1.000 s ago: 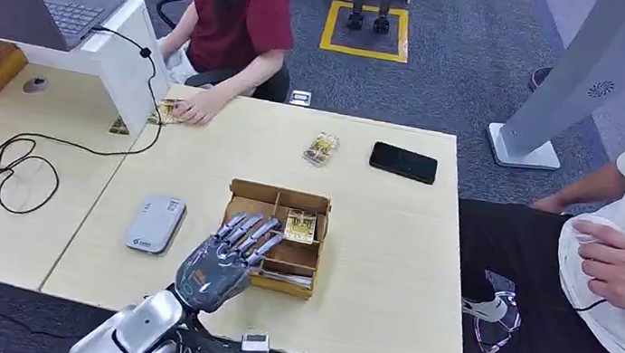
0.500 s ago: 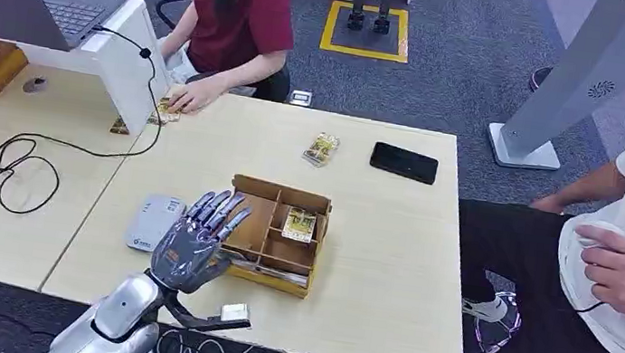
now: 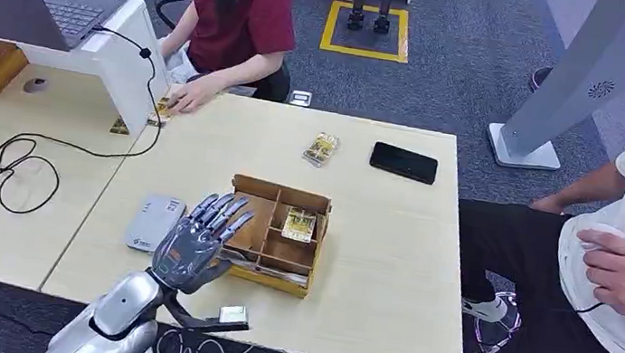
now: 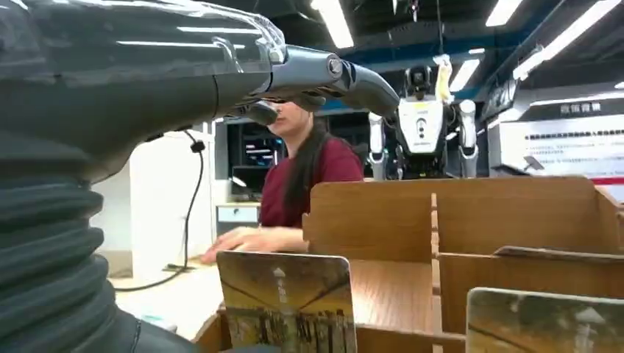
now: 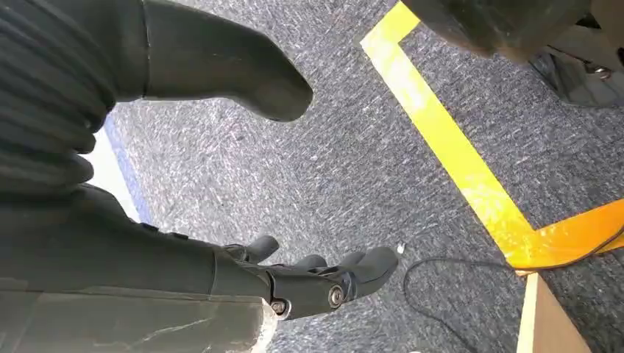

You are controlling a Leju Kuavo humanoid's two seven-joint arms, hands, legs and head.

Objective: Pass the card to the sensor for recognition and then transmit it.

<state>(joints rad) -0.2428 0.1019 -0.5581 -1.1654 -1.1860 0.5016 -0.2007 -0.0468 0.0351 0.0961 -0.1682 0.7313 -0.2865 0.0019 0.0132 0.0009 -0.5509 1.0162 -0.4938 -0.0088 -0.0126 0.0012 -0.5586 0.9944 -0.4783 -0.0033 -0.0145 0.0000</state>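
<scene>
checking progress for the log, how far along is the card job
Early stage. Nothing looks done: cards still stand in the cardboard box and the grey sensor lies bare on the table. In hand: the left hand hovers open by the box's near-left corner, holding nothing. Left: grip a card, present it to the sensor, then hand it on.

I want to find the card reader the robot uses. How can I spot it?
Look at the pale wooden table. Left of the brown cardboard box lies the card reader, a flat grey slab with rounded corners beside the robot's left hand. Unlike the black phone, it is light grey.
</scene>
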